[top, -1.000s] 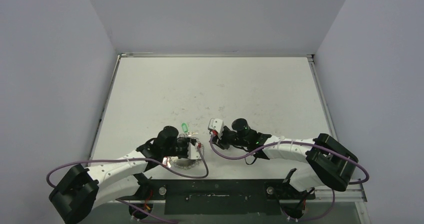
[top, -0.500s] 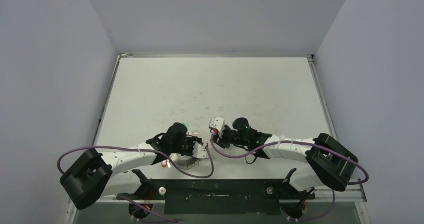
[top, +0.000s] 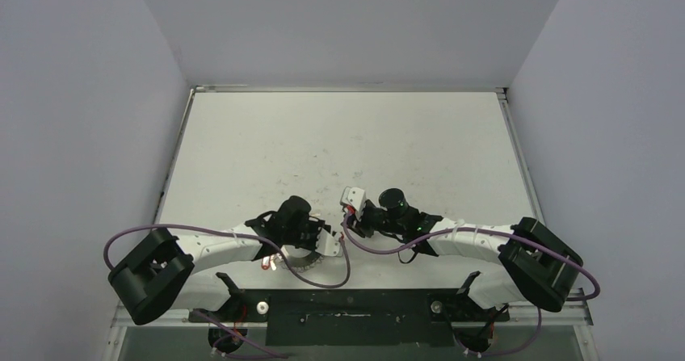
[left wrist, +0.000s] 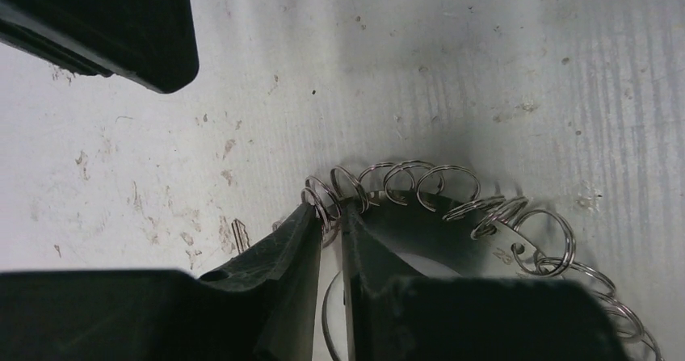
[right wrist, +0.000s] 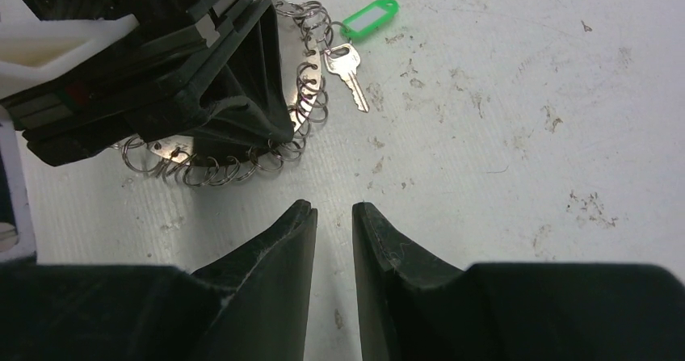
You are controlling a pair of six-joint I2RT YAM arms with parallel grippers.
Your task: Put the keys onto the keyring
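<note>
The keyring [left wrist: 501,236] is a flat metal disc edged with small wire loops, lying on the table. My left gripper [left wrist: 329,210] stands over its rim, jaws nearly together with one loop between the tips, not yet pinched. In the right wrist view the same keyring [right wrist: 218,171] shows under the left arm's black fingers [right wrist: 242,94]. Its green tag [right wrist: 369,18] and a silver key [right wrist: 346,66] hang from loops at the far side. My right gripper [right wrist: 333,207] hovers just short of the ring, narrowly open with only bare table in the gap. From above, the left gripper [top: 319,244] covers most of the keyring [top: 297,266].
The white table [top: 339,135] is scuffed and walled on three sides. Purple cables [top: 371,252] loop from both arms close to the ring. The two grippers stand only a few centimetres apart near the table's front edge, the right gripper [top: 349,216] just right of the left one.
The left arm has swung right and forward, now hiding the green tag from above, and its jaws have narrowed. The right arm has barely moved.
</note>
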